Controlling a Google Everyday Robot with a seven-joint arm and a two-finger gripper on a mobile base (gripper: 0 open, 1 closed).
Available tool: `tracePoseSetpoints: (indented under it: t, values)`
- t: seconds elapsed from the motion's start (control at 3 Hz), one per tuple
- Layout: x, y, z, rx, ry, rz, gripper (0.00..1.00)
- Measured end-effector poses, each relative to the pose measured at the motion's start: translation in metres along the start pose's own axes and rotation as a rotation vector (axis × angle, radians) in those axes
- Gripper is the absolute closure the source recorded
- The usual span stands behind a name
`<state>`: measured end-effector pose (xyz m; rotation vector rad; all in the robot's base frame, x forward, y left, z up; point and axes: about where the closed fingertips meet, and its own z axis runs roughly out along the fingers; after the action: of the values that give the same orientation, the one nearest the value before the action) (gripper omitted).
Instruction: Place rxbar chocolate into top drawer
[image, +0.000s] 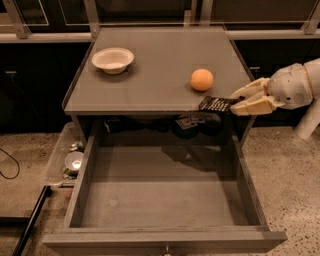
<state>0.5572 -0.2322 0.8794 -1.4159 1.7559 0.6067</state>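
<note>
My gripper (239, 102) is at the right, near the front right corner of the cabinet top, and is shut on the rxbar chocolate (216, 104), a flat black wrapper with white lettering. The bar is held level in the air above the front edge of the top and the back of the drawer. The top drawer (165, 192) stands pulled wide open below; its flat grey bottom is bare and a small knob (165, 248) shows on its front. The orange ball (202, 79) rests on the cabinet top just behind the bar.
A white bowl (113, 59) sits at the back left of the grey cabinet top (155, 65). A clear plastic bin (68, 157) of small items stands on the floor left of the drawer. Dark items lie in the shadowed gap behind the drawer.
</note>
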Motion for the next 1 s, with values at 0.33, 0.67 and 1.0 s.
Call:
tracePoseSetpoints:
  t: [0.33, 0.67, 1.0]
  values:
    - [-0.001, -0.001, 0.002, 0.002, -0.001, 0.001, 1.00]
    - [0.006, 0.012, 0.011, 0.016, 0.038, -0.008, 1.00]
    - [0.027, 0.041, 0.017, 0.076, 0.116, -0.039, 1.00]
